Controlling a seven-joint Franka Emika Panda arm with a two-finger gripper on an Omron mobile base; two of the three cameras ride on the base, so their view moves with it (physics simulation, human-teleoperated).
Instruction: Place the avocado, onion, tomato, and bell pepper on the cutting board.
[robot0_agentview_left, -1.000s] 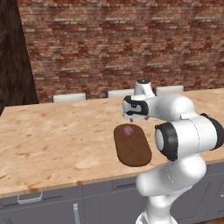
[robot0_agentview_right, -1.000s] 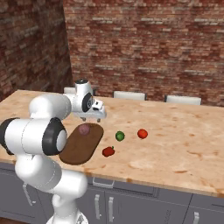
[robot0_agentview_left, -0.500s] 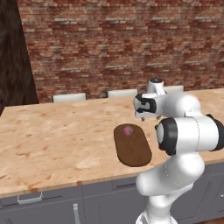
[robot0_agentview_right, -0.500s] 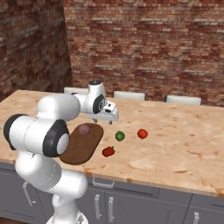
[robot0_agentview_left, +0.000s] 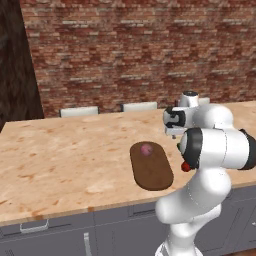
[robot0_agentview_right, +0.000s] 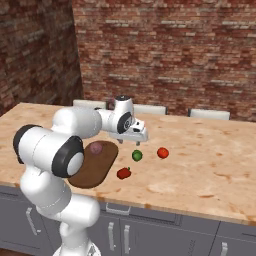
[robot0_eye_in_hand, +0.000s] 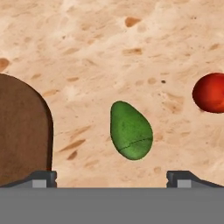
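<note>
One of my four vegetables is home: the onion (robot0_agentview_right: 96, 147) sits on the cutting board (robot0_agentview_right: 94, 167), toward the end nearer the brick wall, and I read that as a quarter of the job done. The other three lie on the bare tabletop (robot0_agentview_right: 210, 165) beside the board. The avocado (robot0_agentview_right: 137, 155) lies just off the board's edge, the tomato (robot0_agentview_right: 162, 152) a little farther out on the same side, and the bell pepper (robot0_agentview_right: 123, 173) sits closer to the tabletop's front edge, near the board but not on it. My pincer (robot0_agentview_right: 137, 143) hangs above the tabletop, close over the avocado, spread wide and gripping nothing. Through the hand camera the avocado (robot0_eye_in_hand: 131, 131) lies between my two finger tips (robot0_eye_in_hand: 43, 178), with the board's rounded end (robot0_eye_in_hand: 22, 131) to one side and the tomato (robot0_eye_in_hand: 211, 92) at the other. So my guess is that the avocado comes next: I need to come down on it, close around it, and carry it across to a bare part of the board, clear of the onion. After that the tomato and the bell pepper remain.
</note>
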